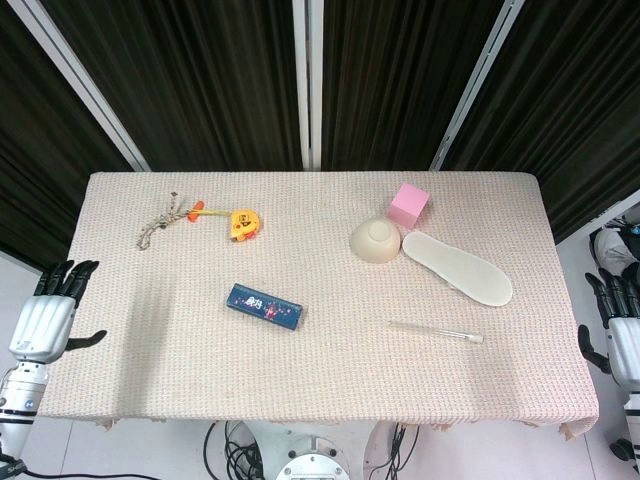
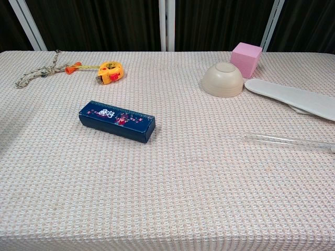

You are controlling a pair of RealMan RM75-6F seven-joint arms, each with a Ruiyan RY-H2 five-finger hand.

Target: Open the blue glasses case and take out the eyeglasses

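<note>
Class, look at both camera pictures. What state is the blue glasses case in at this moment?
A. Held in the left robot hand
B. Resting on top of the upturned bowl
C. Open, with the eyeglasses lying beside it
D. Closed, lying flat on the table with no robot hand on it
D: the blue glasses case lies shut on the table, and the left robot hand and right robot hand sit off at the table's sides.

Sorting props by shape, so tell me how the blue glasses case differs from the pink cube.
The blue glasses case is long, flat and patterned; the pink cube is blocky and plain. The case lies alone near mid-table; the cube sits farther back beside the upturned bowl. Both rest untouched.
</note>
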